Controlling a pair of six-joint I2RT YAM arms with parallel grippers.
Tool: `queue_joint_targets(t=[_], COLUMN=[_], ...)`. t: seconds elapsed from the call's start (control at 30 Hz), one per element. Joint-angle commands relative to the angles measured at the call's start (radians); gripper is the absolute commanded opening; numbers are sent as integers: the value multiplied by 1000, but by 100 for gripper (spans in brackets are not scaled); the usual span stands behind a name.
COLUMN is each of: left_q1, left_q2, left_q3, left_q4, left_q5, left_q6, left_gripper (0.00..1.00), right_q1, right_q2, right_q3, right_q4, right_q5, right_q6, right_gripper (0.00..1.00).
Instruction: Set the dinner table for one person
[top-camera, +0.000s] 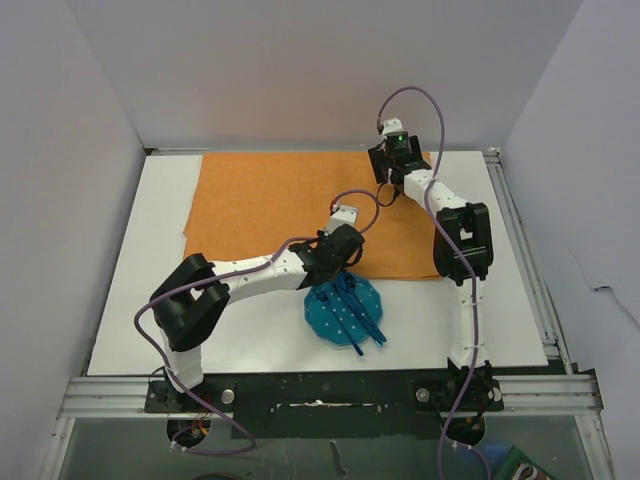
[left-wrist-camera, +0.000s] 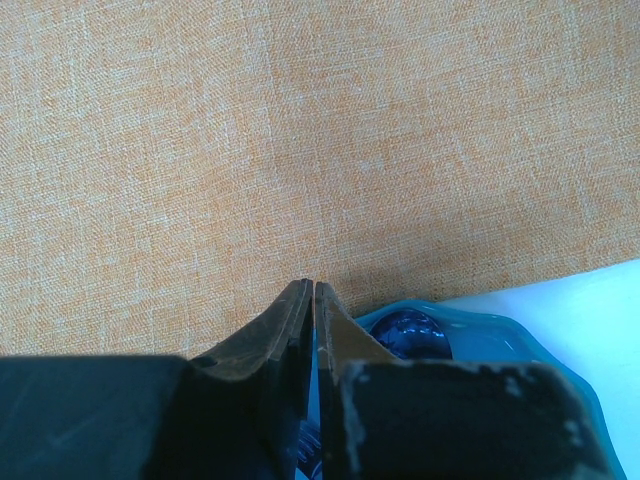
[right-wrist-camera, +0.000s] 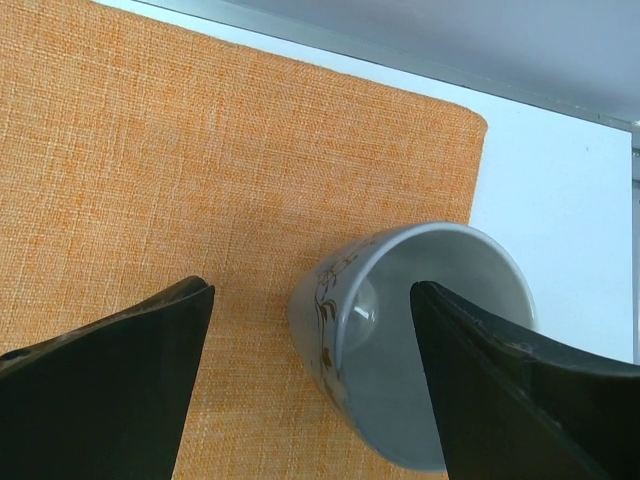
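An orange placemat (top-camera: 270, 200) lies across the far half of the white dinner table (top-camera: 150, 300). A grey cup (right-wrist-camera: 380, 300) with a brown pattern stands on the placemat (right-wrist-camera: 150, 150) near its far right corner. My right gripper (right-wrist-camera: 312, 288) is open astride the cup's wall, with one finger inside the cup and the other out over the cloth. In the top view that gripper (top-camera: 395, 165) hides the cup. A blue plate (top-camera: 345, 312) with blue cutlery (top-camera: 358, 315) sits just off the mat's near edge. My left gripper (left-wrist-camera: 308, 285) hovers at that edge, shut, with nothing seen between its tips.
The left wrist view shows the plate's rim (left-wrist-camera: 480, 330) and a blue spoon bowl (left-wrist-camera: 415, 335) below my fingers. Bare white table (right-wrist-camera: 560, 180) runs right of the mat to a metal rail. Grey walls enclose the table on three sides.
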Motion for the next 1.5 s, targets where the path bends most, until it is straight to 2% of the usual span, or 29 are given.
queue_joint_targets(t=[0.0,0.23,0.4,0.57,0.63,0.67,0.7,0.73,0.77,0.93,1.03,1.27,1.47], left_q1=[-3,-3,4,97,160,193,233,273,307,428,466,505,578], left_q2=[-40,-44,-75,-133,-151,-159,-164,-170,-173,-167,-152,-115,-56], left_q3=[17,23,33,25,11,2,-6,-14,-22,-54,-73,-122,-200], left_q4=[24,14,-21,-41,-48,-49,-52,-54,-53,-25,3,62,188], left_q5=[-2,-39,-95,-98,-102,-99,-92,-83,-76,-95,-99,-96,-69], left_q6=[-19,-13,9,17,23,26,26,26,26,50,54,71,71], left_gripper=[6,6,7,7,7,7,7,7,7,7,7,6,6], right_q1=[-2,16,32,80,113,127,141,157,169,184,186,196,201], right_q2=[-125,-254,-368,-488,-537,-566,-596,-624,-654,-776,-813,-786,-774], right_q3=[-33,-167,-205,-260,-320,-364,-408,-464,-523,-800,-896,-956,-986], right_q4=[35,132,95,-15,-72,-91,-103,-111,-112,-62,-37,-53,-58], right_q5=[-2,61,91,106,100,89,80,76,70,38,3,-23,-33], right_q6=[21,34,73,136,187,211,236,264,290,424,459,487,530], right_gripper=[83,84,84,80,69,57,30,10,1,0,0,0,0])
